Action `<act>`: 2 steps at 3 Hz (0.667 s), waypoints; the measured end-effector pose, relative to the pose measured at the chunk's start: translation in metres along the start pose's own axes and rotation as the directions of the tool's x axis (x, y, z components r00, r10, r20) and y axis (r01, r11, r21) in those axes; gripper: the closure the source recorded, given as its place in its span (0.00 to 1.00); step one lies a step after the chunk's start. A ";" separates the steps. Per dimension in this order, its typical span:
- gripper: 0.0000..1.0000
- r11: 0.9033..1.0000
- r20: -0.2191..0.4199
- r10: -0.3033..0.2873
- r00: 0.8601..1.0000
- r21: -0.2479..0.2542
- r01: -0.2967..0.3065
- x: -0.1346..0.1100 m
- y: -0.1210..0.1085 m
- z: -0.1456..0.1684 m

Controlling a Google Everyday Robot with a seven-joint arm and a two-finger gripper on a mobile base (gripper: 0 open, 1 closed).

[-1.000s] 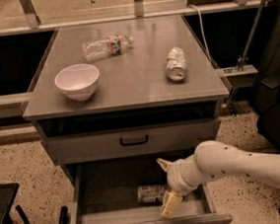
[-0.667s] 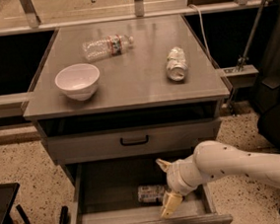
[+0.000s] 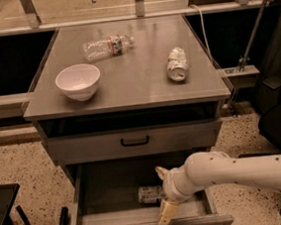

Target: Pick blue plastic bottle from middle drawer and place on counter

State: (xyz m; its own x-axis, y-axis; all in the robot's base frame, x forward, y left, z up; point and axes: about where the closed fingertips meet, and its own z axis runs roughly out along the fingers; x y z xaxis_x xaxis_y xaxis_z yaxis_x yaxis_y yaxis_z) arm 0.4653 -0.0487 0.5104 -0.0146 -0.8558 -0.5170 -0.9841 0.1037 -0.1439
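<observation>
Filling the upper half of the view, the desk point(image 3: 128, 88) is the flat grey metal top of a drawer cabinet, slightly glossy. Below it, a shallow grey drawer point(image 3: 79, 148) with a black handle point(image 3: 135, 142) is closed. Under that, the middle drawer point(image 3: 103, 190) is pulled out toward 6 o'clock, showing a deep grey interior and a smooth floor. The robot's white arm point(image 3: 245, 169) enters from 3 o'clock and reaches into the right part of this drawer.

On the desk, a white bowl point(image 3: 78, 81) sits upright at about 9 o'clock. A long clear bottle point(image 3: 108, 46) with a red-and-blue label lies on its side toward 11 o'clock. A silvery can point(image 3: 177, 64), also on its side, lies toward 2 o'clock. All three are well apart.

The blue plastic bottle point(image 3: 149, 194) lies on its side on the drawer floor, right of centre, its long axis running from 9 to 3 o'clock. It is short, stubby and clear, with a pale bluish-white label carrying dark print. Its right end is hidden behind the wrist, and no cap can be made out.

The gripper point(image 3: 160, 196) hangs inside the drawer at the bottle. Its pale fingers point(image 3: 166, 212) are spread wide. One tip points toward 12 o'clock above the bottle, and the other toward 6 o'clock near the drawer's front wall. The bottle lies between them, and whether either finger touches it cannot be told.
</observation>
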 end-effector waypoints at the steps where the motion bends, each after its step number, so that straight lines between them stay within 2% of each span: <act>1: 0.00 0.996 -0.039 0.061 0.997 0.061 -0.059 0.012 -0.008 0.030; 2: 0.00 0.987 -0.008 0.115 0.993 0.117 -0.113 0.003 -0.025 0.035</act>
State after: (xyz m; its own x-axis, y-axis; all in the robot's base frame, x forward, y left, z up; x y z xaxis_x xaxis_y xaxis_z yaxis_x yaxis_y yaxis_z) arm 0.4965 -0.0363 0.4832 -0.1287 -0.8423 -0.5235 -0.9487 0.2583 -0.1824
